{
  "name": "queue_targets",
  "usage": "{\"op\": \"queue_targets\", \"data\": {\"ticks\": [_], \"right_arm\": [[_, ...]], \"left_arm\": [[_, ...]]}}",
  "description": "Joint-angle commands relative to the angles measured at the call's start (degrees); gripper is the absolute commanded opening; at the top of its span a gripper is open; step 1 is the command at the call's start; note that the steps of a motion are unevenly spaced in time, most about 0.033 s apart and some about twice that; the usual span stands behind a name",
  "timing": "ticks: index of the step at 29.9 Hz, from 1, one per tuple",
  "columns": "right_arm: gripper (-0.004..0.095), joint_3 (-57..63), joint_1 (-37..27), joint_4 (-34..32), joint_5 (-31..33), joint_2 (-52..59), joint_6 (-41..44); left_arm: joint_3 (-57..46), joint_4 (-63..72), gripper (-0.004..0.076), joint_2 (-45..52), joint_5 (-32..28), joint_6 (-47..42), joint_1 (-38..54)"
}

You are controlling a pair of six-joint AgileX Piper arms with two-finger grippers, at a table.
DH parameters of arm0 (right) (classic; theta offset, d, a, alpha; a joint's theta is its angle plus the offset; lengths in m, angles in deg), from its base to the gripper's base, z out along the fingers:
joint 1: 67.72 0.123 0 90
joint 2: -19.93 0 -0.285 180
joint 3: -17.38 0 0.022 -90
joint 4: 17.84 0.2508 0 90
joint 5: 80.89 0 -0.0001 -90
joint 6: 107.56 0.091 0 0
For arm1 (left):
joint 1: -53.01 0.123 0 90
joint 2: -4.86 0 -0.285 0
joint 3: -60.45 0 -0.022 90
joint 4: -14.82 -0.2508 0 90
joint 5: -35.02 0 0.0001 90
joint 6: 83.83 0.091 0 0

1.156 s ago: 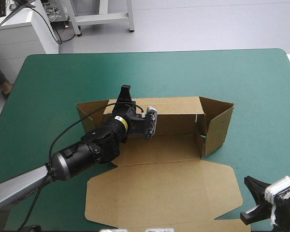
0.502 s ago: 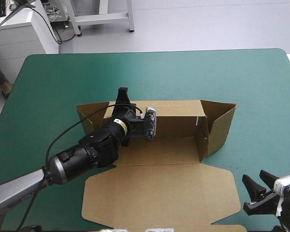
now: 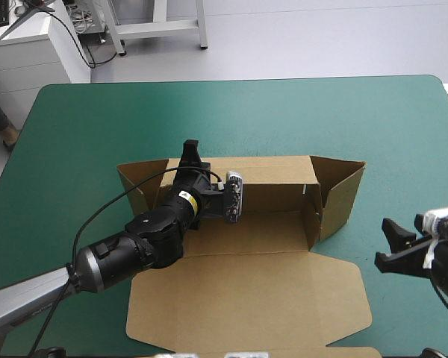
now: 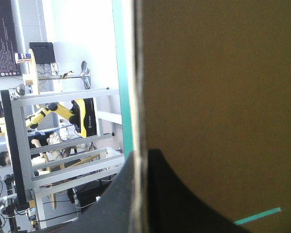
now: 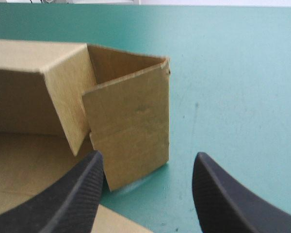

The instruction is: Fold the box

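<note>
The brown box (image 3: 246, 291) lies mid-table, its lid flat toward the front edge and its back wall (image 3: 272, 175) and right end wall (image 3: 340, 195) raised. My left gripper (image 3: 190, 151) is at the left part of the back wall, shut on its top edge. In the left wrist view the black fingers (image 4: 141, 158) meet on the board's edge (image 4: 218, 97). My right gripper (image 3: 392, 242) hangs open just right of the box, near the lid's right corner. In the right wrist view its fingers (image 5: 148, 158) stand apart, with the end wall's flap (image 5: 128, 126) just ahead of them.
Bare teal-green cover (image 3: 403, 142) stretches right of the box and beyond its back wall to the far edge. The box's left end flap (image 3: 134, 183) stands up beside my left arm.
My right gripper has opened and moved from the table's front right corner up toward the box's right end wall. The left gripper keeps its hold and has shifted slightly.
</note>
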Motion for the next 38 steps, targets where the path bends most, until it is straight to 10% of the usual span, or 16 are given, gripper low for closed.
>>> {"op": "queue_targets", "data": {"ticks": [1, 17, 29, 38], "right_arm": [[0.0509, -8.5, -0.3, -3.9, -2.0, -5.8, -1.7], [0.0395, -42.5, -2.8, -4.3, 7.3, -33.4, -13.9], [0.0393, -57.5, -25.8, 27.8, 10.0, -54.2, -37.1], [0.0391, -57.5, -27.8, 29.1, 5.0, -62.3, -44.0]], "left_arm": [[0.4, 0.5, -0.0008, 1.2, -1.1, -0.4, -0.6], [0.4, -0.1, -0.0008, 1.2, -1.2, -0.4, -0.6], [0.4, -0.1, -0.0008, 1.2, -1.5, -0.4, -0.6], [0.4, 0.0, -0.0008, 1.2, -1.8, -0.4, -0.6]]}}
